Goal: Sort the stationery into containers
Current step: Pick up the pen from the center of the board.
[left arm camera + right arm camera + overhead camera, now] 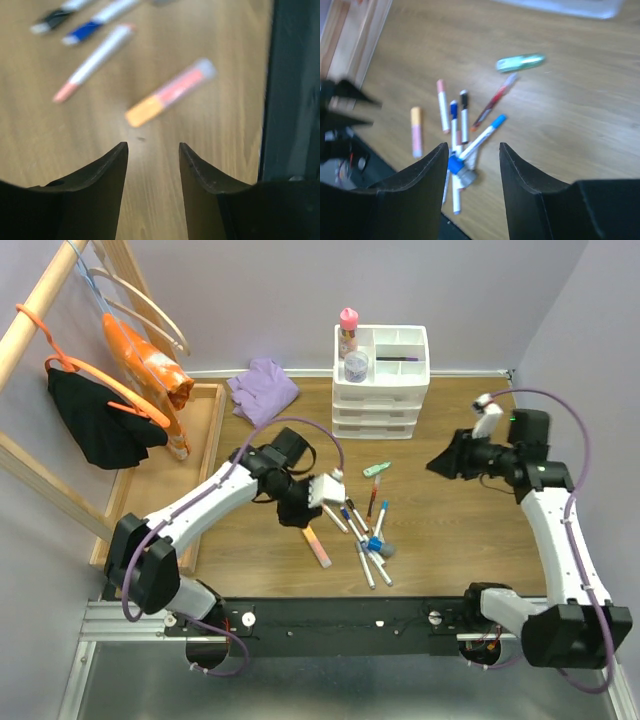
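An orange highlighter [318, 546] [170, 92] lies on the wood table just ahead of my left gripper [302, 522] [152, 147], which hovers open and empty above it. Thin white markers [365, 535] [455, 117] lie scattered beside it, with a mint highlighter [377, 468] [520, 62] farther back. My right gripper [445, 462] [472, 147] hangs open and empty, high to the right of the pile. The white drawer unit [380, 405] at the back has a divided top tray holding a pink-capped glue bottle [348, 332], a grey jar [356, 365] and a purple marker [398, 358].
A purple cloth [264, 388] lies left of the drawer unit. A long wooden tray [205, 420] and a rack with hangers and clothes [110, 390] fill the left side. The black base rail [340, 615] runs along the near edge.
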Controlling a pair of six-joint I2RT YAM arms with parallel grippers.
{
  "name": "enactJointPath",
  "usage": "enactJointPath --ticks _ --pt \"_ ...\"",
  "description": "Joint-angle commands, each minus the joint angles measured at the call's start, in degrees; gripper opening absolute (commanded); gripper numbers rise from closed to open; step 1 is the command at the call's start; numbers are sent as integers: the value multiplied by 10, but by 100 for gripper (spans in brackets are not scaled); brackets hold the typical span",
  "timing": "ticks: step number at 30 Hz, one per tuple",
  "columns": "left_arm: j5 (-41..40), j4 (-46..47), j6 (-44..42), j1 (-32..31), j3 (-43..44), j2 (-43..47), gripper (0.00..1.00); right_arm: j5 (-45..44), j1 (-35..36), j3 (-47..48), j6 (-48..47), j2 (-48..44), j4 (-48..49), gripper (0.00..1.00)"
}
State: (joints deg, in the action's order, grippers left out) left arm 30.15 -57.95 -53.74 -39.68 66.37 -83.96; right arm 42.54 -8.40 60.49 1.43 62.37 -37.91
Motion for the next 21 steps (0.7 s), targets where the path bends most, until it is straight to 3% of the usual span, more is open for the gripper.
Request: enactJointPath --ticks 1,7,10,11,13,16,21 --pt "-29 210 317 69 -4 63 55 -90 172 -6 49 3 -25 54" --pt "-278 287 392 101 21 89 63 -163 302 6 97 98 27 57" --pt "-294 256 418 137 77 69 65 -209 381 43 104 162 31 59" --pt "-297 243 428 144 90 55 98 -224 407 61 106 180 32 60" --pt "-315 230 446 152 105 51 99 -278 494 79 113 211 31 63" --pt "-325 263 470 167 92 78 99 -321 560 110 176 281 28 64" --pt "-338 261 523 203 89 99 99 -338 589 137 245 366 13 64"
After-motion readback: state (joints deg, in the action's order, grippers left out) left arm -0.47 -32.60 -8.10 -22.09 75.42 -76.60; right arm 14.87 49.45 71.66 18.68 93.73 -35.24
